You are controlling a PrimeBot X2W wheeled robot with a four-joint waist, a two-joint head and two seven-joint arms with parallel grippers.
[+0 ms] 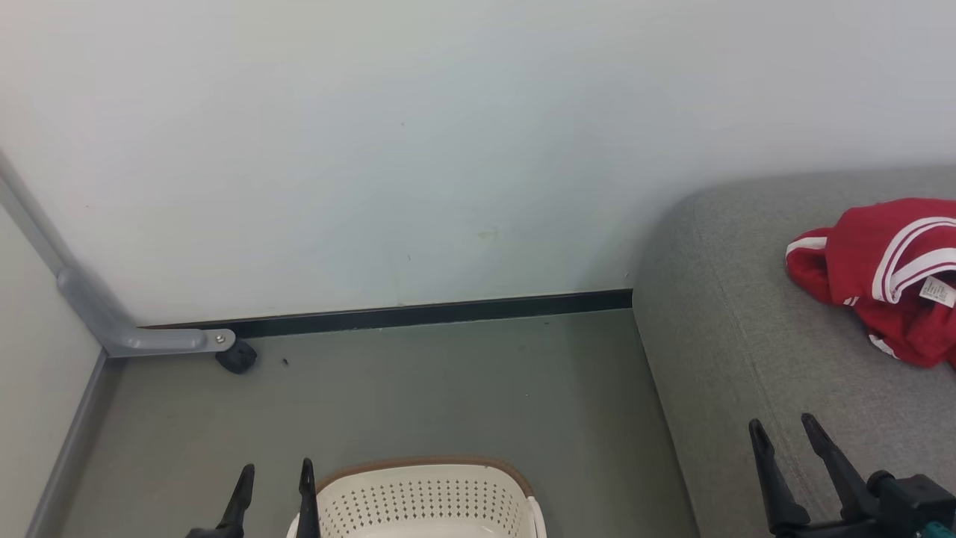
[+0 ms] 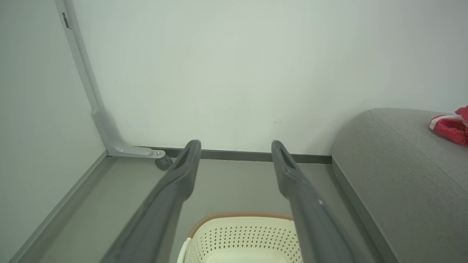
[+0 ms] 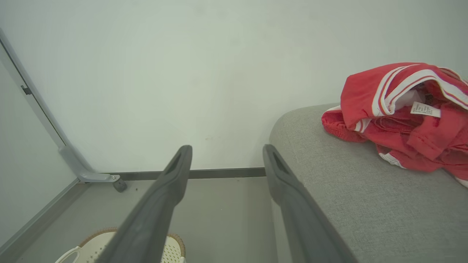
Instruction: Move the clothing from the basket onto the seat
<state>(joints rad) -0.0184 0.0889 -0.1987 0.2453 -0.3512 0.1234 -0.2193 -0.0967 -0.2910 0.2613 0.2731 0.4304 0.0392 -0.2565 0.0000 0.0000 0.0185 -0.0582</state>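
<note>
Red clothing [image 1: 889, 276] with white stripes and a small white label lies crumpled on the grey seat [image 1: 747, 329] at the right; the right wrist view shows the same clothing [image 3: 406, 117] on the seat [image 3: 365, 204]. The cream basket [image 1: 426, 497] with a brown rim stands on the floor at the bottom centre; the part of its inside that shows is bare. My left gripper [image 1: 275, 478] is open beside the basket's left edge, holding nothing. My right gripper [image 1: 784, 433] is open over the seat's front part, apart from the clothing. The basket [image 2: 241, 237] lies below my left fingers [image 2: 182, 175].
A white wall with a dark skirting strip [image 1: 418, 314] closes the back. A grey metal frame leg on a black caster [image 1: 237, 356] stands in the left corner. Grey floor [image 1: 448, 388] lies between basket, wall and seat.
</note>
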